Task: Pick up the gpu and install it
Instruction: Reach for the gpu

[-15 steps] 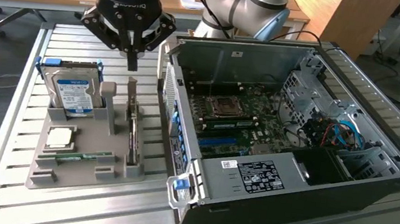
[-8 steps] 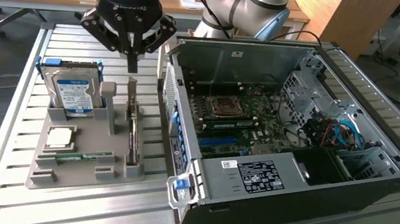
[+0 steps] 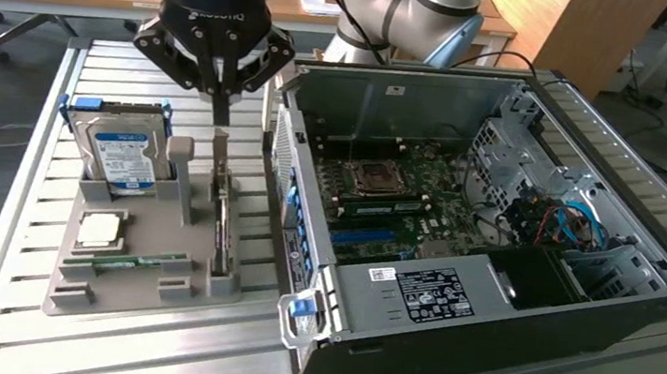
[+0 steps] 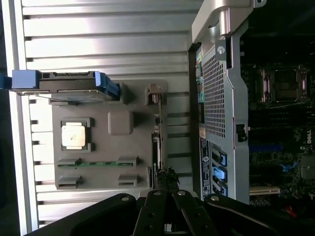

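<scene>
the gripper (image 3: 220,123) (image 4: 167,178) hangs fingers-down over the grey holder (image 3: 134,285) (image 4: 101,150) on the slatted table (image 3: 139,344) (image 4: 98,39). its fingers are pressed together into one thin blade. the tip is right at the top edge of the gpu (image 3: 222,217) (image 4: 156,142), at the card's far end in the exterior view. it does not nip the card.

the gpu stands on edge in the holder's slot, on the side nearest the open case (image 3: 571,313) (image 4: 216,88). also in the holder are the hard drive (image 3: 121,158) (image 4: 69,81), upright, the cpu (image 3: 98,231) (image 4: 74,133), lying flat, and the memory stick (image 3: 111,263) (image 4: 96,163) beside it. the case lies on its side with the motherboard (image 3: 395,203) bare.
</scene>
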You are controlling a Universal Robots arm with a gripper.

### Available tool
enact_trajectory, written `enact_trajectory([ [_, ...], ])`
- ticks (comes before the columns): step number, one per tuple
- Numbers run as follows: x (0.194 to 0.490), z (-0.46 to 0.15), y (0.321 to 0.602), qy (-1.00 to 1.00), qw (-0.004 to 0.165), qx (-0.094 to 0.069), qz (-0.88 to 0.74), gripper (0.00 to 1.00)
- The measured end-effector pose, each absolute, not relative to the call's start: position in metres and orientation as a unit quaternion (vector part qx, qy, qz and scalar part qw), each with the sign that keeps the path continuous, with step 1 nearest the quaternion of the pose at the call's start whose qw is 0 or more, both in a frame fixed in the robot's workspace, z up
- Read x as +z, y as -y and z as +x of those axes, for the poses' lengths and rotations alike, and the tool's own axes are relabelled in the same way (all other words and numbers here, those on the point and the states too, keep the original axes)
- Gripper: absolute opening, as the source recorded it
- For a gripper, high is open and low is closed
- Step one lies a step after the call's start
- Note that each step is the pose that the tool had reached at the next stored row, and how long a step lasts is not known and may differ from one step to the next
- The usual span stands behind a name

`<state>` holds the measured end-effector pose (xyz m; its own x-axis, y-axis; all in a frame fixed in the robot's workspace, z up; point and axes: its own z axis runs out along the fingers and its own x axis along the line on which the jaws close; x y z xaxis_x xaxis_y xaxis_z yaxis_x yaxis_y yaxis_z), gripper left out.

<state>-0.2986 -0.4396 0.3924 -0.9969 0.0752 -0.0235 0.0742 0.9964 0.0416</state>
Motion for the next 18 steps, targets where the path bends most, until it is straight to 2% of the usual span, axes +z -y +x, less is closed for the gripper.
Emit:
enact_trajectory([
  [18,0.392,-0.301,0.451,-0.999,0.013,0.020,0.037,0.11],
])
